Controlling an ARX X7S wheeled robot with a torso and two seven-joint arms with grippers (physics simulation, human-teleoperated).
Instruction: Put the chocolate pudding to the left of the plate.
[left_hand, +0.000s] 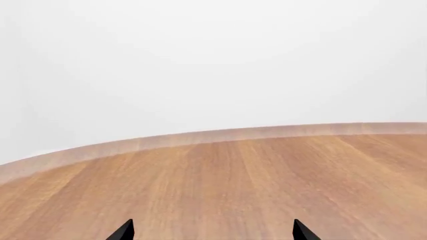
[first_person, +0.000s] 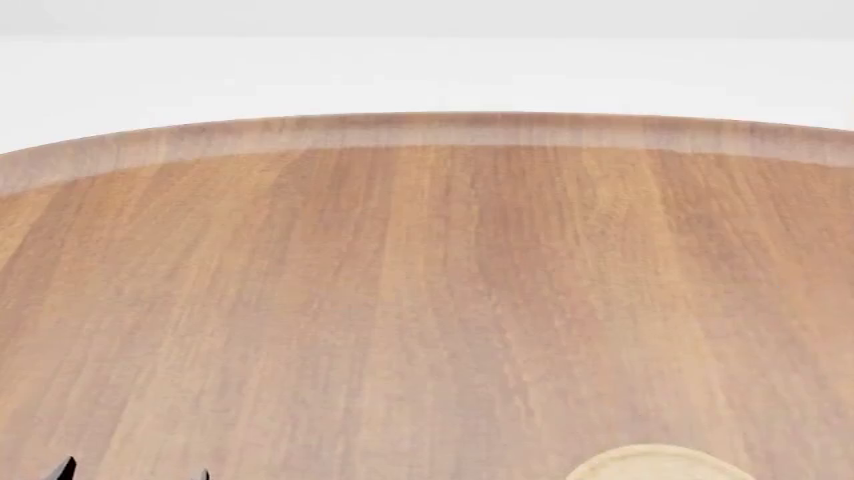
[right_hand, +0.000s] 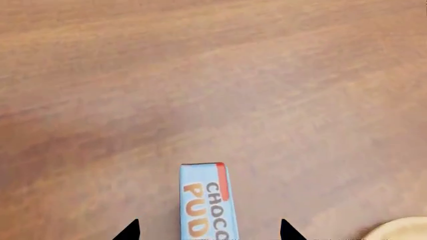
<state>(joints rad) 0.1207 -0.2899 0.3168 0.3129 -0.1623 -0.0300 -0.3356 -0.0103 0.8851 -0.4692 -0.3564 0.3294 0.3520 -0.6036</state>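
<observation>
Right wrist view: chocolate pudding (right_hand: 205, 202) at bottom centre of frame, light blue top up, lying between the right gripper (right_hand: 209, 231) fingers (right_hand: 128, 231), which stand spread clear of its sides, not clamped; plate (right_hand: 401, 230) rim at bottom right corner. Left gripper (left_hand: 212, 231) fingers (left_hand: 123, 231) spread wide over bare counter (left_hand: 253, 185). Head view: plate edge at bottom right, left finger tips at bottom left.

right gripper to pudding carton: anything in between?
Nothing visible. In the right wrist view the chocolate pudding sits between the right gripper's open fingertips, apart from both. Only bare table surrounds it; the plate edge lies off to one side.
</observation>
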